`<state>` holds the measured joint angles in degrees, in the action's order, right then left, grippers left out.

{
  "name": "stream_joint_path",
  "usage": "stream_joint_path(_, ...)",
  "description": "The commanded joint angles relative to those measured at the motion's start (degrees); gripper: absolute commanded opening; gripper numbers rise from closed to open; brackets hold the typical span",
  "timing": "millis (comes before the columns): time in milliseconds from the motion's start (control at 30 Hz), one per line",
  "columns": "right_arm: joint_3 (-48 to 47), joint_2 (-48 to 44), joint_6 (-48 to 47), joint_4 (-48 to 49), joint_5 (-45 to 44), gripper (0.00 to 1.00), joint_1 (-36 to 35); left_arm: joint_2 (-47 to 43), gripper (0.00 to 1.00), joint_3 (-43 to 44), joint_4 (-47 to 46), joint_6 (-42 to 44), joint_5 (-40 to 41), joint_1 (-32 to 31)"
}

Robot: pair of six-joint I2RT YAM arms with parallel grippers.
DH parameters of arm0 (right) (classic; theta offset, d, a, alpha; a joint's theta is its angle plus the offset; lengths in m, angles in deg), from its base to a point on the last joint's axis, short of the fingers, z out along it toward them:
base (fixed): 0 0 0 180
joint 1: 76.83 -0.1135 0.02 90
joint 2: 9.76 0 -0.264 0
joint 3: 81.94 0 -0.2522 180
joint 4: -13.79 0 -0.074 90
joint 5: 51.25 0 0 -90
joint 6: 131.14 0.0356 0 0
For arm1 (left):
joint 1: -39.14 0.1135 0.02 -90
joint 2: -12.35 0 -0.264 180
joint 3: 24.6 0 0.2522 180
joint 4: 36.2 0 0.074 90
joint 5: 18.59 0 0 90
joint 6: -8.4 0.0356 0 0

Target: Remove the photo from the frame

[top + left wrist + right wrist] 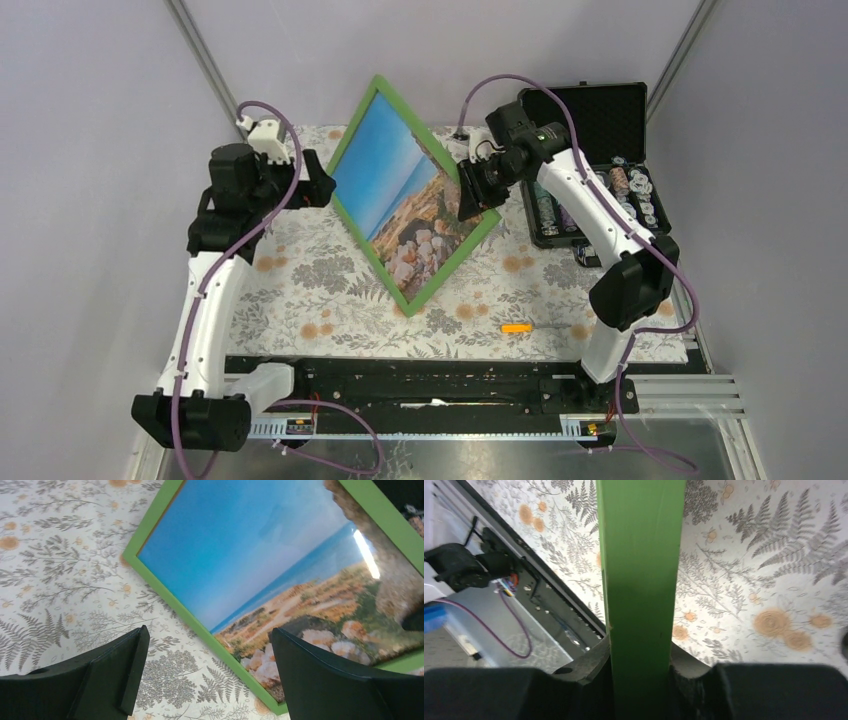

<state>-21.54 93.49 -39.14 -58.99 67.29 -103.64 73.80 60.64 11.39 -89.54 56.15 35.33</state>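
Observation:
The green frame [350, 135] stands tilted on the table, raised on its right side, with its lower left edge on the cloth. The seaside photo [395, 180] sits inside it, facing the left arm; its blue sky, sea and rocks [260, 555] fill the left wrist view. My right gripper [470, 195] is shut on the frame's right border, and the green bar [640, 580] runs between its pads. My left gripper [318, 190] hangs open just left of the frame, its fingers [125, 665] wide apart above the cloth with nothing between them.
An open black case [590, 160] with small round pieces stands at the back right, close behind the right arm. A small orange object [516, 328] lies on the floral cloth [300, 290] near the front. A black rail [420, 385] runs along the near edge.

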Motion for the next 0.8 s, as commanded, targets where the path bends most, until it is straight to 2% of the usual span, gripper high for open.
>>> stream_joint_path(0,-7.8,-2.5,-16.3,3.1,-15.4,0.00,-2.2,1.9,0.99,4.1,-1.3,-1.5,-0.8,3.6)
stream_joint_path(167,-16.2,-0.3,-20.0,0.2,-20.5,0.00,-5.8,5.9,0.99,6.6,-1.0,-1.8,-5.8,12.6)
stream_joint_path(367,-20.7,1.6,-25.1,1.0,-27.8,0.00,-11.5,10.8,0.99,9.7,-0.7,-1.6,-13.2,21.3)
stream_joint_path(567,-16.9,1.2,-32.6,6.6,-40.2,0.00,-18.4,14.6,0.99,13.5,0.5,1.0,-14.5,27.8)
stream_joint_path(667,-10.9,-0.2,-36.7,12.3,-46.7,0.00,-22.2,16.0,0.99,13.3,0.6,2.1,-14.5,29.1)
stream_joint_path(767,-8.9,-0.3,-38.5,15.8,-50.9,0.00,-24.7,16.8,0.99,12.2,-0.2,3.2,-13.4,29.9)
